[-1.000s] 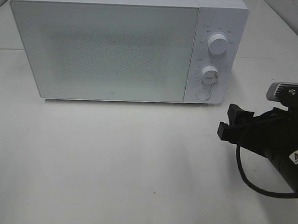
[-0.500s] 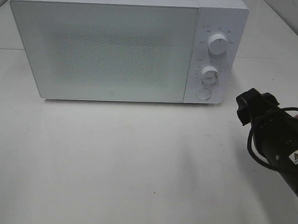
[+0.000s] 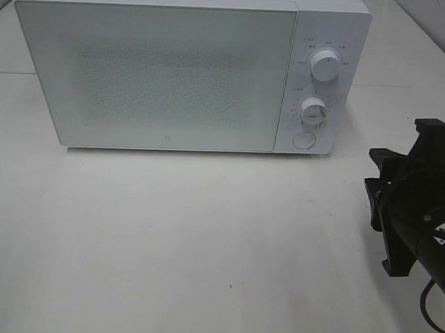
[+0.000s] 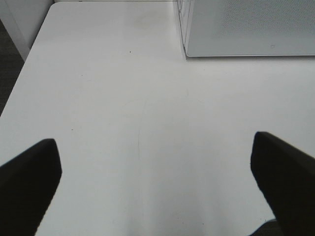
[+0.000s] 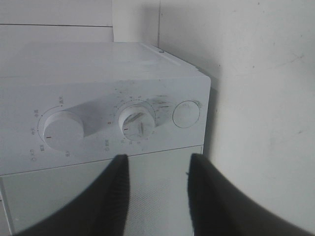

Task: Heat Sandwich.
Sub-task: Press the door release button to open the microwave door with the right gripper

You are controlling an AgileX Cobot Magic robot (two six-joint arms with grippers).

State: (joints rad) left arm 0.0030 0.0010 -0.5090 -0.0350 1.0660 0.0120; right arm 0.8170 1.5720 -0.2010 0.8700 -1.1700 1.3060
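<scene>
The right pincer (image 5: pixel 158 160) is pointing at the microwave (image 3: pixel 167 74) knobs (image 5: pixel 138 120), narrow and holding nothing. The left pincer (image 4: pixel 155 145) is gaping wide over the desk (image 4: pixel 123 98). The sandwich is showing only as a sliver. Coming in crooked, the right pincer could be slipping off a knob.

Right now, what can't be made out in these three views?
- The sandwich: all but a sliver at exterior high's right edge. The white box-shaped microwave oven's frosted dotted door hides the inside in exterior high.
- Markings around its round white knobs: too small in exterior high, blurred in right wrist.
- Black right gripper: arm cut off by exterior high's right edge.
- Black left gripper: only fingertips show in left wrist; absent from exterior high.
</scene>
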